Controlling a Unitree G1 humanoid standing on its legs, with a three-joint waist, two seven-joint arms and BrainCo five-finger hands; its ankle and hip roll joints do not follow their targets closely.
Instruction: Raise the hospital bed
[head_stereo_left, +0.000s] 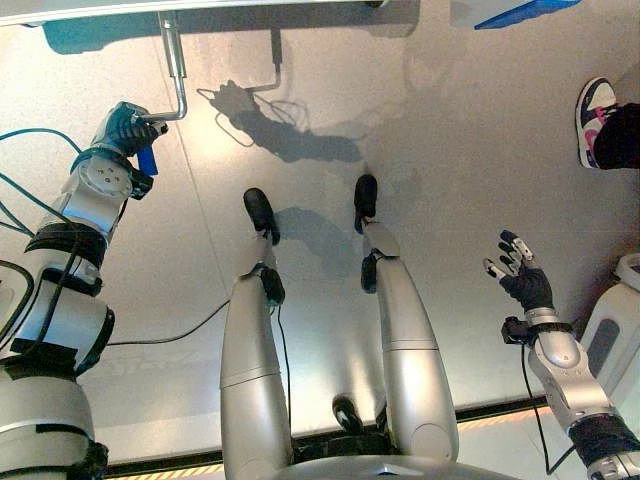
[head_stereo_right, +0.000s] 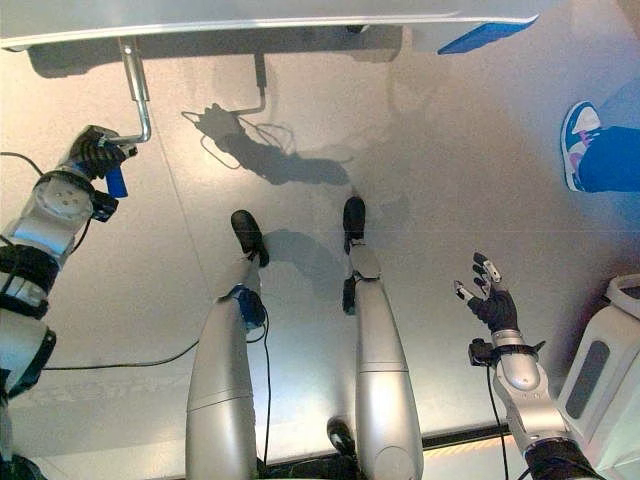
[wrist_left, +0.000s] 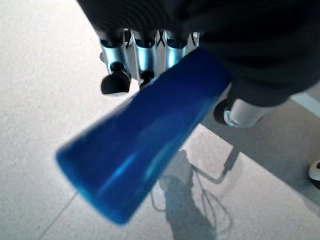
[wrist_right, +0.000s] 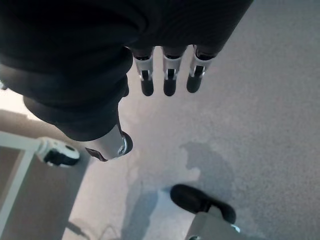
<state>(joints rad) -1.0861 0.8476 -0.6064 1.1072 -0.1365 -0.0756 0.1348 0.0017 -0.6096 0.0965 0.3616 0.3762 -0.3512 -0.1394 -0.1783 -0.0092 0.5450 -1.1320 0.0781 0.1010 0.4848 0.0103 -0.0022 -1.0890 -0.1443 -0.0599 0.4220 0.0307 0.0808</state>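
Observation:
The hospital bed's frame (head_stereo_right: 260, 22) runs along the far edge. A silver crank (head_stereo_left: 176, 70) hangs down from it at the left and ends in a blue handle (head_stereo_left: 148, 160). My left hand (head_stereo_left: 128, 128) is shut on that blue handle (wrist_left: 145, 145), fingers curled over it with the thumb on the other side. The crank's shadow lies further right, on the floor. My right hand (head_stereo_left: 520, 272) hovers open over the floor at the lower right, holding nothing; its straight fingers (wrist_right: 169, 75) show in the right wrist view.
A person's shoe (head_stereo_left: 594, 116) stands on the grey floor at the far right. A white cart (head_stereo_right: 606, 372) with a caster (wrist_right: 59, 155) sits at the lower right beside my right arm. A blue panel (head_stereo_right: 484, 36) sticks out under the bed.

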